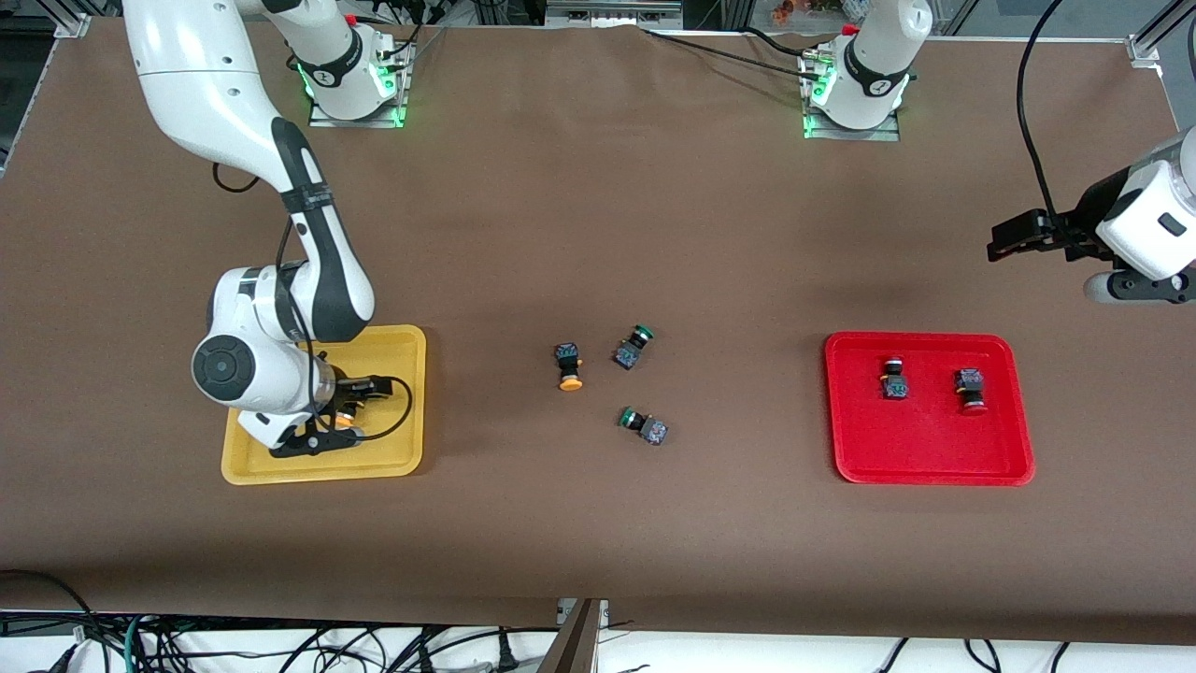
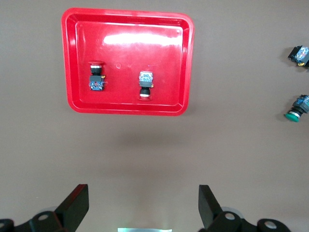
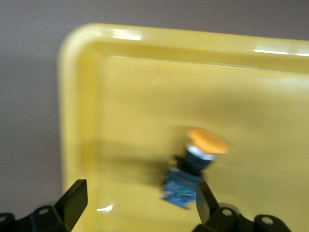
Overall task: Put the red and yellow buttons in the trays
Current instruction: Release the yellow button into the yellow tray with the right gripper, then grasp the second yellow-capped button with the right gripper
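My right gripper hangs low in the yellow tray, fingers open. A yellow button lies in the tray on its side. In the right wrist view it lies by one fingertip, not gripped, on the tray floor, with the gripper open. The other yellow button lies mid-table. Two red buttons lie in the red tray, also seen in the left wrist view. My left gripper waits open and empty above bare table beside the red tray.
Two green-capped switches lie mid-table close to the loose yellow button; one shows in the left wrist view. The table is a brown mat. Cables hang along the table edge nearest the front camera.
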### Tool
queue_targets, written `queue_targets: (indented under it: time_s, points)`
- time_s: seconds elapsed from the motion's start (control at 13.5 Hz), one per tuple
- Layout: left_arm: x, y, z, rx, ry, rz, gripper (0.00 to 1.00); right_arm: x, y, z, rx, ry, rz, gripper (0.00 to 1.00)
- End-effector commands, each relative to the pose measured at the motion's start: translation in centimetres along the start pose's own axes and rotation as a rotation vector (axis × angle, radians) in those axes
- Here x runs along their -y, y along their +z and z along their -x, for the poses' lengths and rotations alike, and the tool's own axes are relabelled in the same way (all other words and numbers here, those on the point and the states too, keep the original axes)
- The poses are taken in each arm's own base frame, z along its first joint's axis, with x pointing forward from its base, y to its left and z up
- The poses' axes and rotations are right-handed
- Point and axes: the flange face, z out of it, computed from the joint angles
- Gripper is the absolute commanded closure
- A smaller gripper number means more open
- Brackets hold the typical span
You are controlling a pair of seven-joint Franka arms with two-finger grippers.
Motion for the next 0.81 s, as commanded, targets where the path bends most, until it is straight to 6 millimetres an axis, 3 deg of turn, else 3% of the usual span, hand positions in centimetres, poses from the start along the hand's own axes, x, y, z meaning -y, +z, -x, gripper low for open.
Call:
queue_targets:
  time_s: [0.0,0.15,0.44,0.74]
  points:
    - [-0.6,0.3,0.3,-0.003,0.003,0.001,0.00,6.7,-1.5,0.2,-0.006,0.072,-0.072,0.01]
    - [-0.6,0.2,-0.4,-0.010,0.005,0.003,0.00,12.3,-1.1,0.8,-0.005,0.157,-0.099,0.01]
    - [-0.3,-0.3,-1.2,-0.021,0.006,0.002,0.00,23.4,1.6,2.9,-0.106,0.230,-0.130,0.01]
    - [-0.2,0.1,-1.9,-0.015,-0.002,0.003,0.00,28.5,5.8,4.7,-0.135,0.274,-0.150,0.02]
